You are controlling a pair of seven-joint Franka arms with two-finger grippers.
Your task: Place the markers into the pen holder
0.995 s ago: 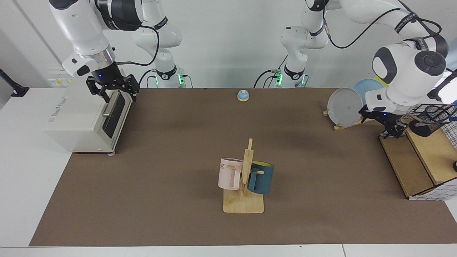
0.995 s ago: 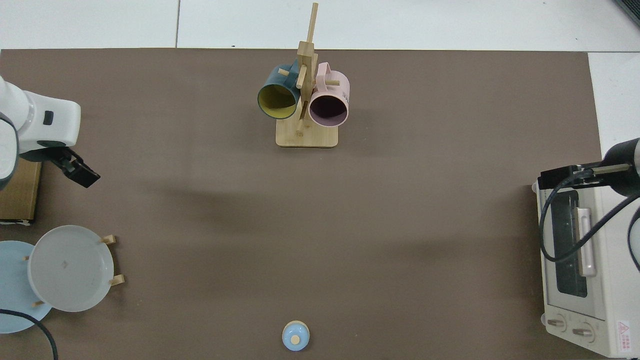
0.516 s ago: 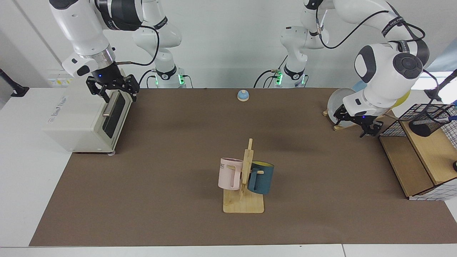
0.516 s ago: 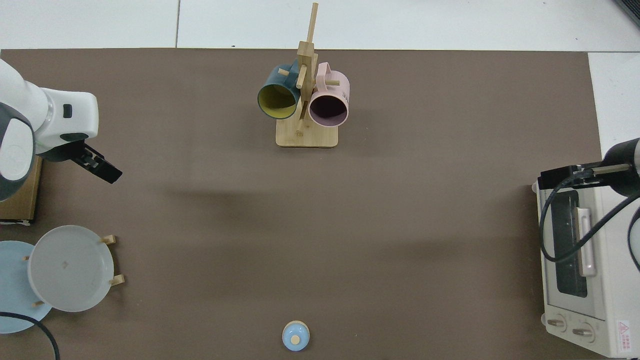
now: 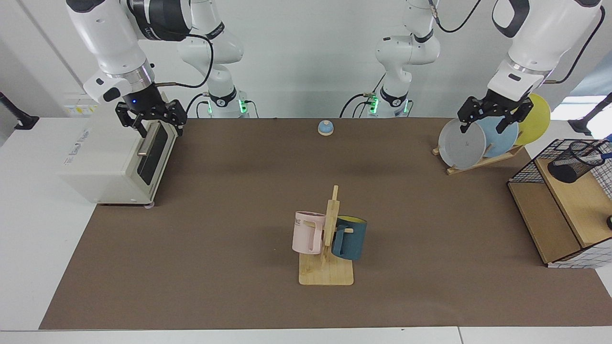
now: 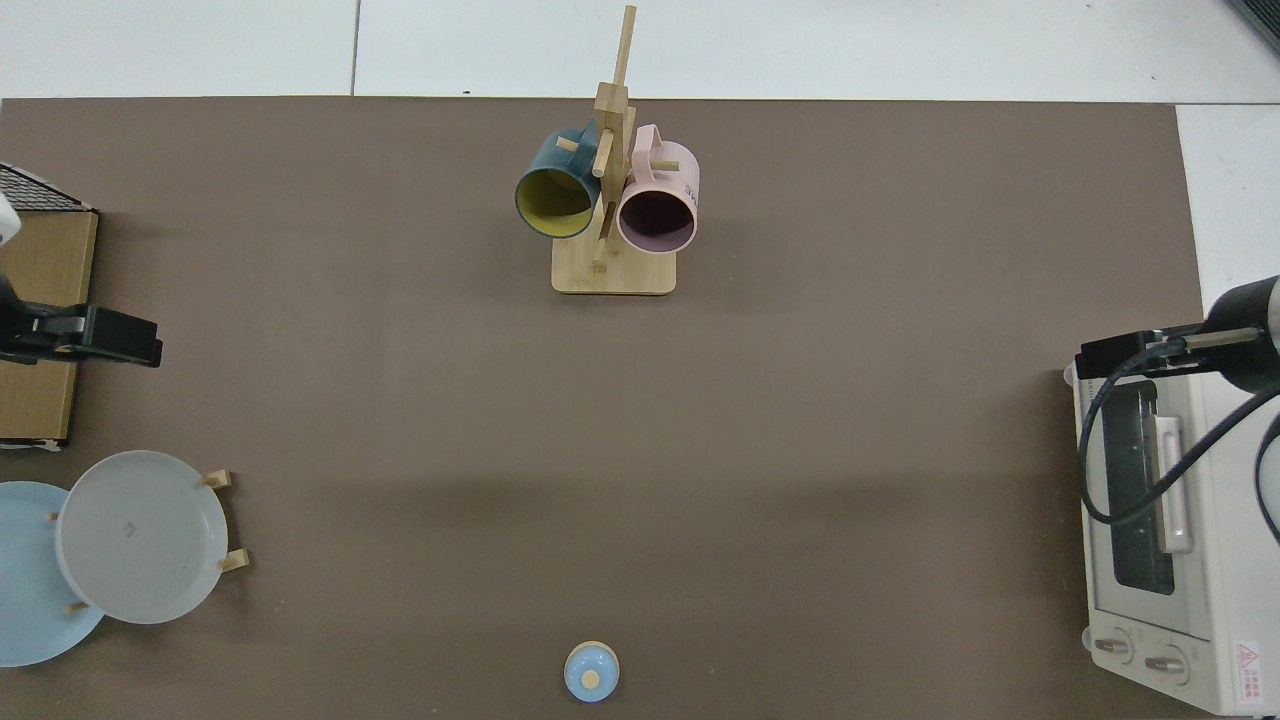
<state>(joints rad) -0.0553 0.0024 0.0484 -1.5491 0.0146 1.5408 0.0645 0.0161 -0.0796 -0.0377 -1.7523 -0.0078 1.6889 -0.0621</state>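
Observation:
The pen holder (image 5: 572,166), a small black mesh cup, stands tilted on the wooden shelf (image 5: 581,205) at the far right of the facing view. A slim white marker (image 5: 598,149) with a blue end sticks out of its mouth. My left gripper (image 5: 483,127) hangs open and empty high over the shelf's edge, well away from the cup. In the top view it shows as a dark bar (image 6: 105,337) at the left edge. My right gripper (image 5: 152,125) waits open over the toaster oven's door. The top view shows neither the cup nor the marker.
A black wire basket frame (image 5: 523,169) surrounds the shelf. Grey, blue and yellow plates (image 5: 462,143) stand in a wooden rack. A mug tree (image 5: 329,239) holds a pink and a teal mug mid-table. A blue bell (image 5: 325,127) sits at the back. The toaster oven (image 5: 114,157) stands at the other end.
My left gripper has risen and drawn back a little, still by the shelf. The right arm has not moved.

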